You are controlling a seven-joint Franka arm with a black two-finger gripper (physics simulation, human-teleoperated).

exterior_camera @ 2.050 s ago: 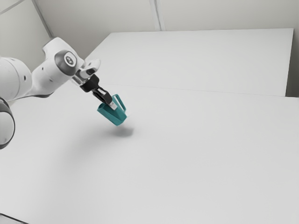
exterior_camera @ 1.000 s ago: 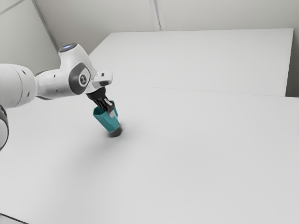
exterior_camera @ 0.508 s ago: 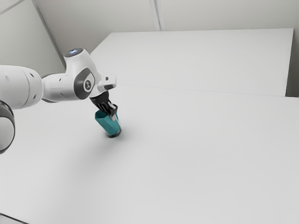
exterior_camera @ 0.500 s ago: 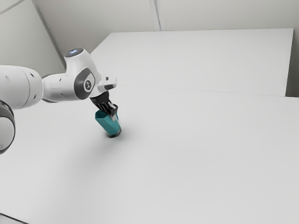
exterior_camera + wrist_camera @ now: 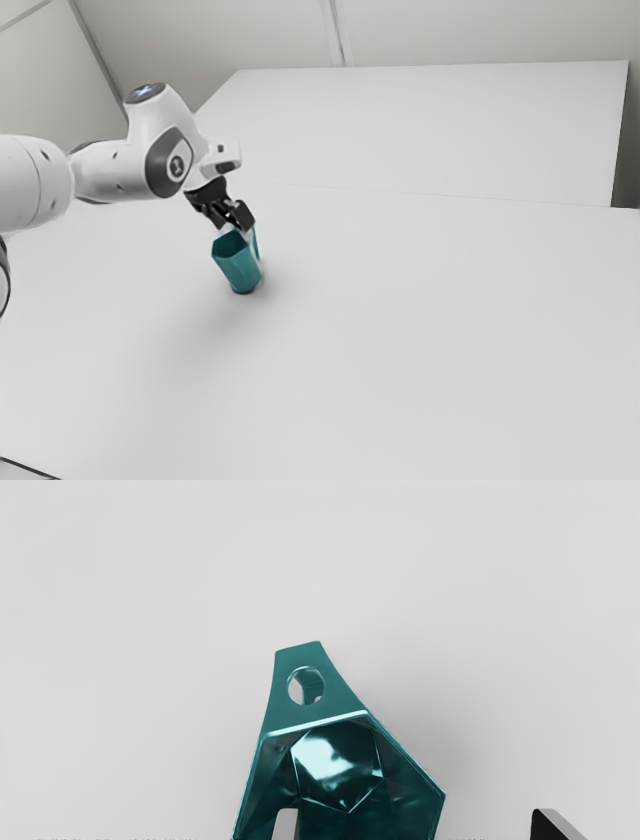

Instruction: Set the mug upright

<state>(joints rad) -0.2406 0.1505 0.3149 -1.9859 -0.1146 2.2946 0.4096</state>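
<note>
The teal faceted mug has its base down on the white table and its mouth up, leaning slightly in the exterior view. Just above its rim is my gripper, fingers apart. Looking down in the wrist view, I see into the mug, with its holed handle on one side. The gripper is open there: one finger overlaps the mug's mouth, and the other finger stands outside the rim. Whether a finger touches the mug, I cannot tell.
The white table spreads around the mug. Farther back, a pale raised panel stands before the walls. A dark-edged corner shows at the exterior view's lower left.
The mug has gone from a strong tilt, held by my gripper, to nearly upright on the table. My fingers have opened, and my hand has lifted back slightly toward the exterior view's upper left.
</note>
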